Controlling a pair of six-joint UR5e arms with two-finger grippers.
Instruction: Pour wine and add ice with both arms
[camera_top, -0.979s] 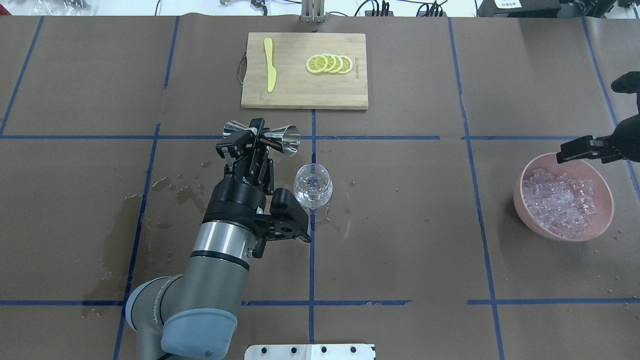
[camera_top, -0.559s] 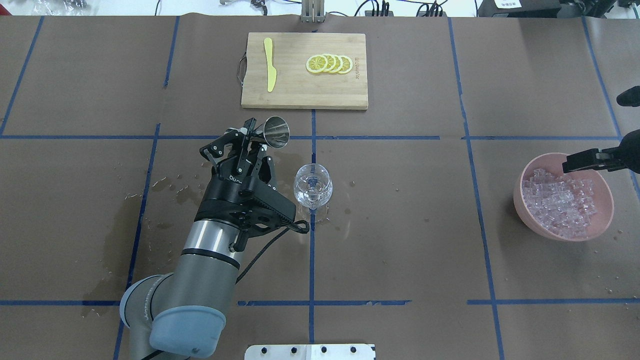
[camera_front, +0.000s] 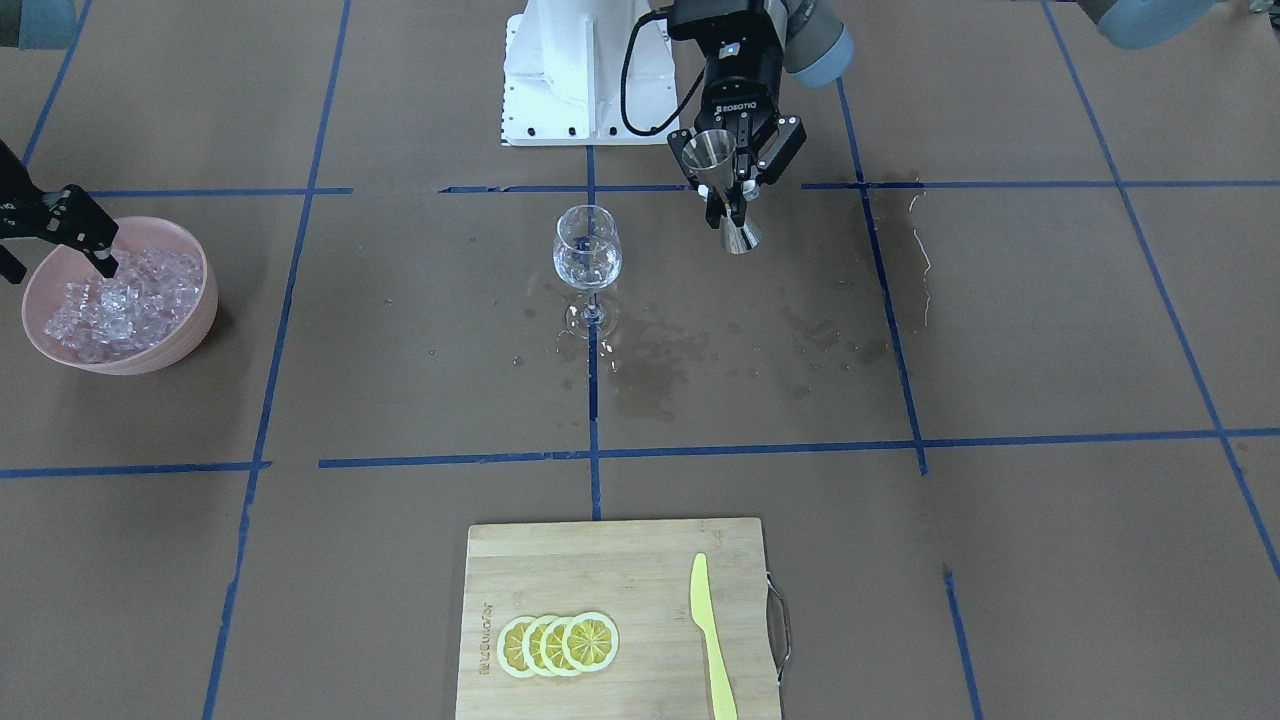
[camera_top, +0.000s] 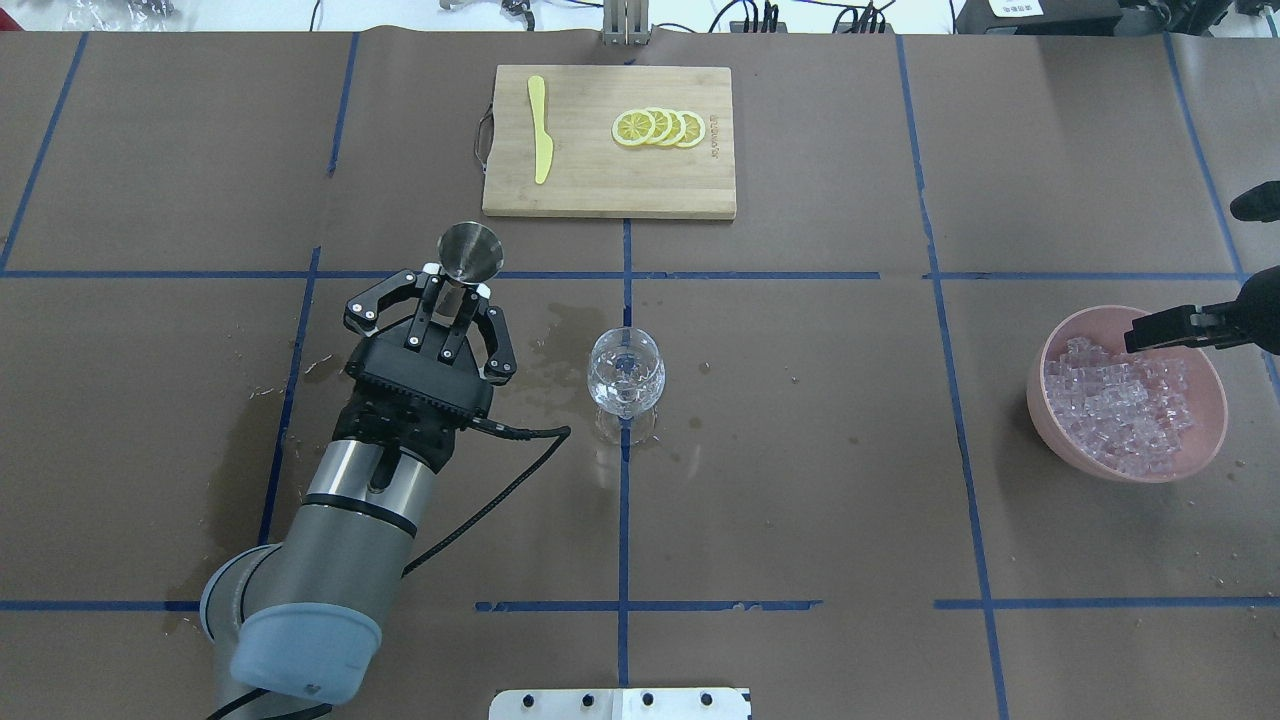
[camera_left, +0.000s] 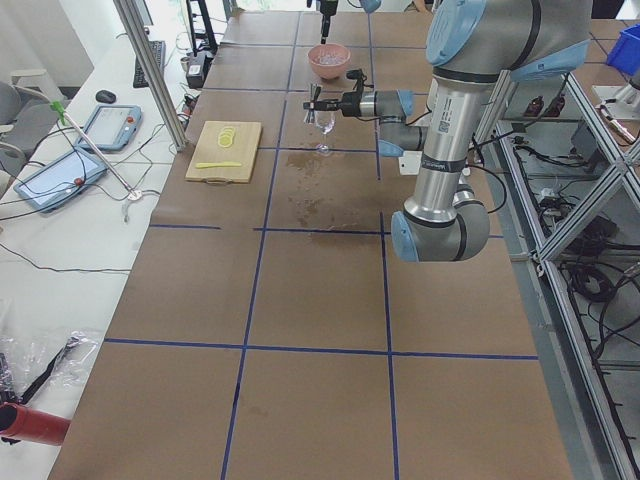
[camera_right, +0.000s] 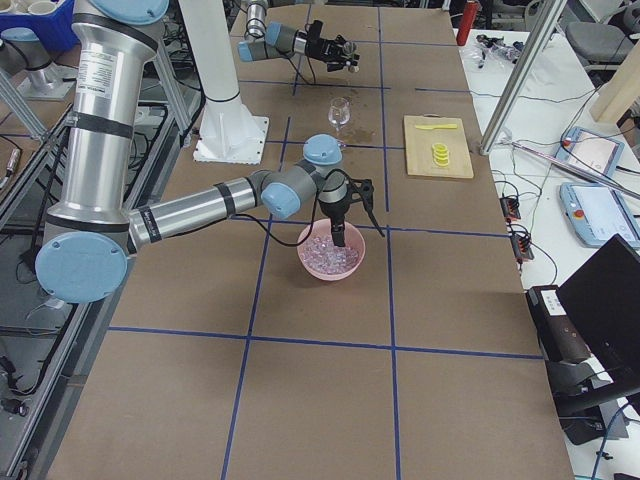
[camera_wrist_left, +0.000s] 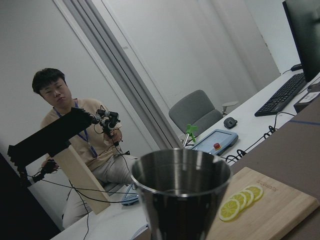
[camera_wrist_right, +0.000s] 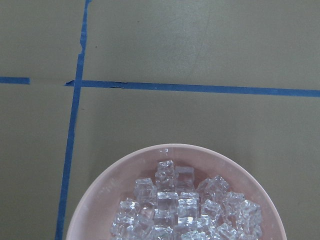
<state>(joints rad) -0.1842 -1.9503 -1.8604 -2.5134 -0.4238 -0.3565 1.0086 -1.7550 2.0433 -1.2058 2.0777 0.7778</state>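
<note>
Looks like the ice-pickup step, judging by layout: right gripper (camera_front: 55, 268) spread wide over the pink bowl (camera_top: 1038, 400) at far right of the table (camera_top: 800, 500), both fingertips held above the ice (camera_top: 1120, 405), nothing pinched yet. All ice seen piled in that bowl; cannot tell whether any sits in the wine glass (camera_top: 625, 372), only clear glints inside. Next, probably: clamp on one cube, lift straight out, carry left to the glass at table centre, release just above the rim. Small and slick, so easy to squirt out or drop short. Pinched in the left gripper (camera_top: 458, 293), at the waist: steel jigger (camera_top: 471, 248), tilted, mouth slanting up, off the table, left of the glass and a bit farther, apart from it; contents not readable from the wrist view. Likely needs parking clear of the glass before the ice comes over. Pose, left arm (camera_top: 370, 520): stretched forward from near left, wrist about level, fingers aimed at the far side. Pose, right arm (camera_right: 200, 210): reaching in low from the right, wrist turned down over the bowl. Wet patches (camera_front: 650, 370) on the paper around the glass foot. At far centre: bamboo cutting board (camera_top: 600, 180) with lemon slices (camera_top: 660, 128) and yellow knife (camera_top: 540, 130).
</note>
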